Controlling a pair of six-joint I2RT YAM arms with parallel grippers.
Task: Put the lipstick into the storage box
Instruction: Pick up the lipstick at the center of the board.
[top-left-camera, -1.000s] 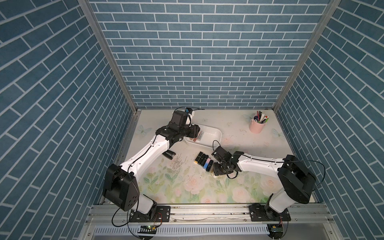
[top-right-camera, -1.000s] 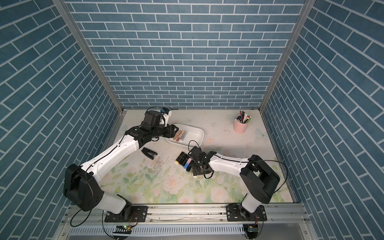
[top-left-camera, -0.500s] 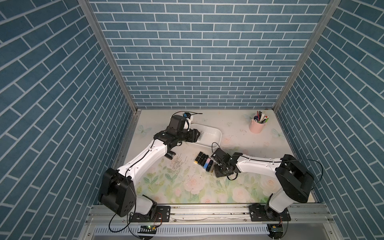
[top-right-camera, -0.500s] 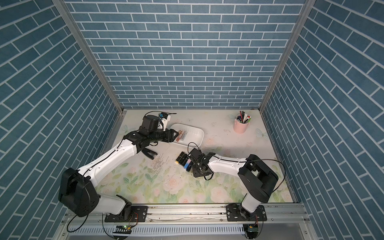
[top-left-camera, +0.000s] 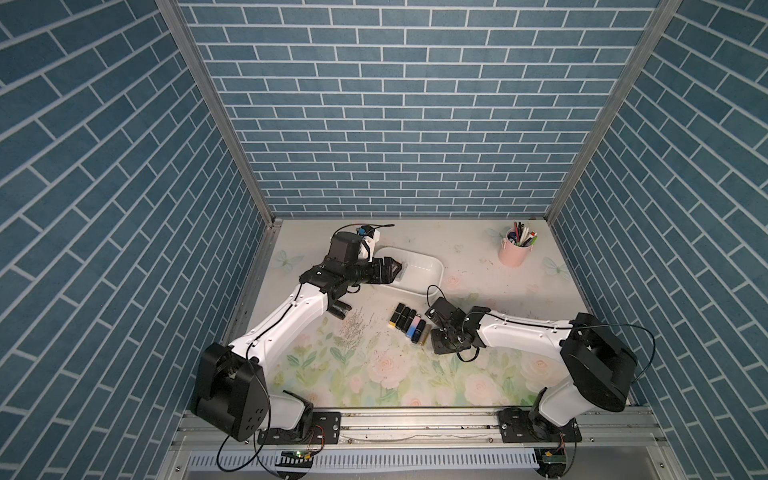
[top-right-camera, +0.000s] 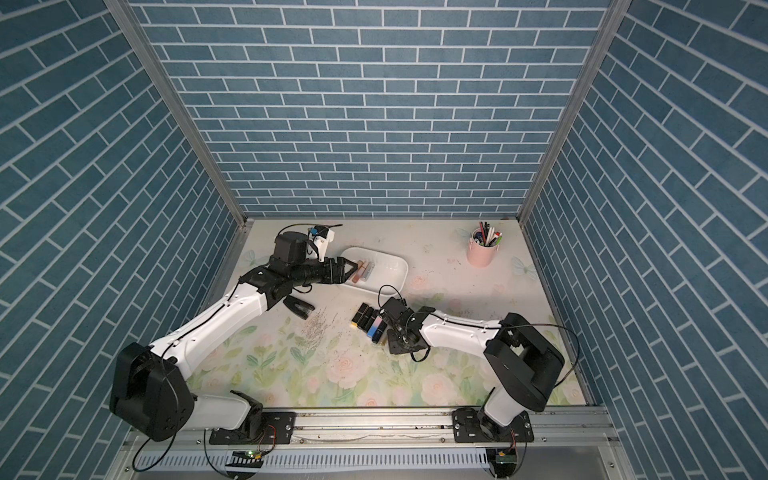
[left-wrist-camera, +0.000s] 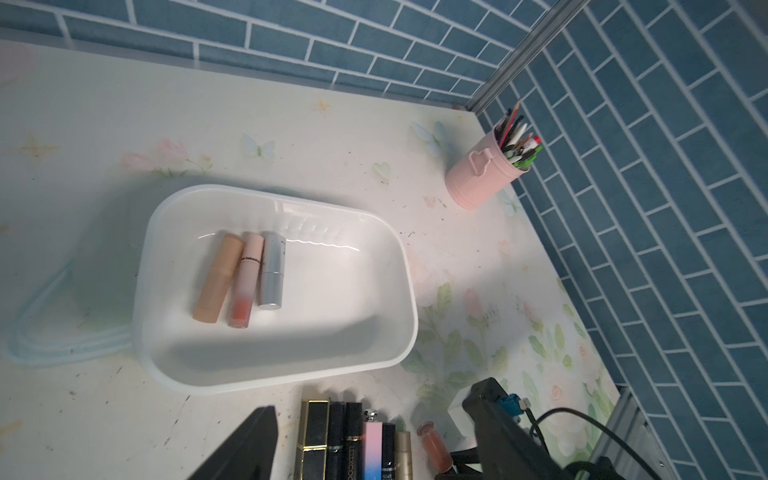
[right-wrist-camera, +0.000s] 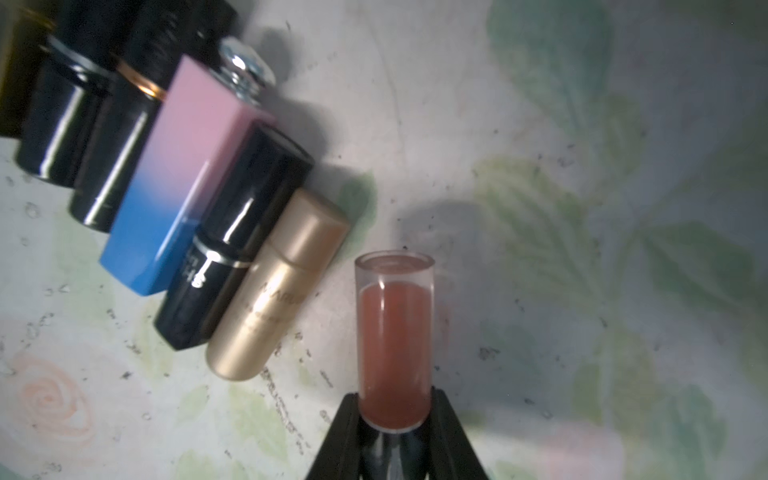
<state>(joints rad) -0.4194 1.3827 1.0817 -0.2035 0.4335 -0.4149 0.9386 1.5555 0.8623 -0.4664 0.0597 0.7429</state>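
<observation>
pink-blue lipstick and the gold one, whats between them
A black lipstick lies between the pink-blue lipstick and the gold lipstick; the right wrist view shows it.

Left arm (top-left-camera: 286, 320) extended, left fingers (left-wrist-camera: 249, 444) spread, right arm (top-left-camera: 519, 334) low, right fingers (right-wrist-camera: 343, 440) pinched

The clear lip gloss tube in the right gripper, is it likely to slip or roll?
The lip gloss tube looks smooth and glossy, so it may slip; the right gripper pinches it only near one end. It is round, so laid flat it would probably roll. Small and plastic-looking, it is likely light.
</observation>
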